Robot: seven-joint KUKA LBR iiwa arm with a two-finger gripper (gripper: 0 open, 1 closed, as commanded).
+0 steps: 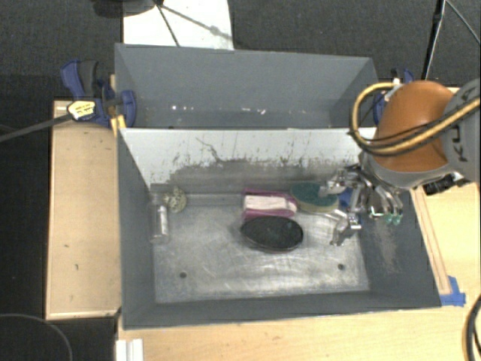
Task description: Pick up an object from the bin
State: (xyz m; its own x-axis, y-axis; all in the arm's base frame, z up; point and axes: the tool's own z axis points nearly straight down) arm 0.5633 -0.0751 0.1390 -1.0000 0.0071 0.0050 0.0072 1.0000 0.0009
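The end effector point(347, 215) is set low by the bin's point(135, 224) right wall, just beside a teal disc point(307, 195), which is judged the likeliest pick because it is nearest. Whether the end effector is wide or narrow cannot be told.

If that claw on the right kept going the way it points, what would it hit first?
Probably the bare bin floor just below it: the gripper seems to point down, close beside a teal round thing. Depth is unclear, so it might clip that thing's edge instead.
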